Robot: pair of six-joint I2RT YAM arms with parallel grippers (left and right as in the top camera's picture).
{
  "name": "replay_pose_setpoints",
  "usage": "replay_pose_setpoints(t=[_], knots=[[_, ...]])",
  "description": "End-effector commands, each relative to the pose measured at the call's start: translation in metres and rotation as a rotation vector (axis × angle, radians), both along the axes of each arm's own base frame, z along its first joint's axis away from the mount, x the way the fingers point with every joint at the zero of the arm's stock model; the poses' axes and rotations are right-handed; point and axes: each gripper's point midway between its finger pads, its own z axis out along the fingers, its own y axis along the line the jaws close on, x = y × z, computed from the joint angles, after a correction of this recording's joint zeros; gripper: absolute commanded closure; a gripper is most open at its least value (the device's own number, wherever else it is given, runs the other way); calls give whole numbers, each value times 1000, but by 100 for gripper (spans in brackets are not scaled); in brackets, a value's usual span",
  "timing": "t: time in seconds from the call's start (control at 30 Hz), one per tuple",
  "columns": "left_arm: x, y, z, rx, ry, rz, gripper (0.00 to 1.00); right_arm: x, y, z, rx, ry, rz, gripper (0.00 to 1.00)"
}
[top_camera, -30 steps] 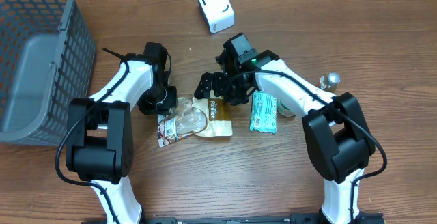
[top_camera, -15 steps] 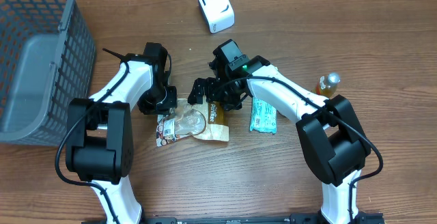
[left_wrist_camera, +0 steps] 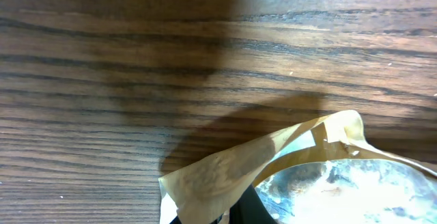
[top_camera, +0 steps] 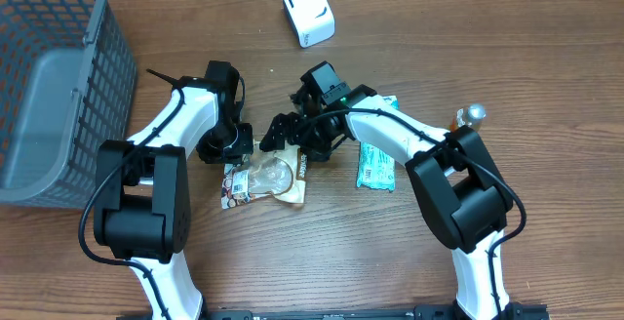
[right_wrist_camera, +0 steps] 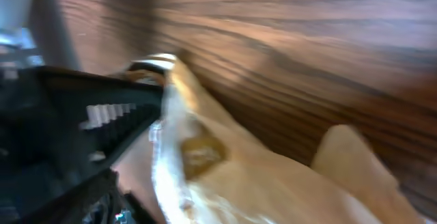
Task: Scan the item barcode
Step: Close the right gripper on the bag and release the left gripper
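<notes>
- Overhead: a crumpled tan foil pouch is seen lying on the wooden bench, with the right end effector released at its edge.
- Left wrist: the pouch corner is shown clamped by the left end effector.

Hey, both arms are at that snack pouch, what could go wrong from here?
1. The left tool pinches the snack pouch by one edge while the right tool reaches in at it; opposing pulls could tear or crumple it.
2. The right arm passes close by the small bottle; a swing might tip it.
3. The scanner sits far back, so an edge grip may slip on the way.
</notes>
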Motion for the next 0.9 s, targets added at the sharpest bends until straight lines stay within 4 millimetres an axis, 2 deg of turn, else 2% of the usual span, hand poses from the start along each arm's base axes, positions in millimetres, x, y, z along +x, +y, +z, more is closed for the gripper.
replay_pose_setpoints(t=[0.0,0.13,0.3,0.7,0.87], knots=[[-8,-4,-7,-9,18,-32,96,-13,17,17,150,57,67,26],[-8,-4,-7,-9,18,-32,96,-13,17,17,155,57,70,43],[-7,-4,-7,-9,15,-32,96,-10,17,14,134,17,79,47],[-6,-4,-7,-9,14,-31,95,-6,13,7,88,-1,59,46],[-6,-4,-7,-10,11,-32,95,-6,13,7,88,-1,60,58]])
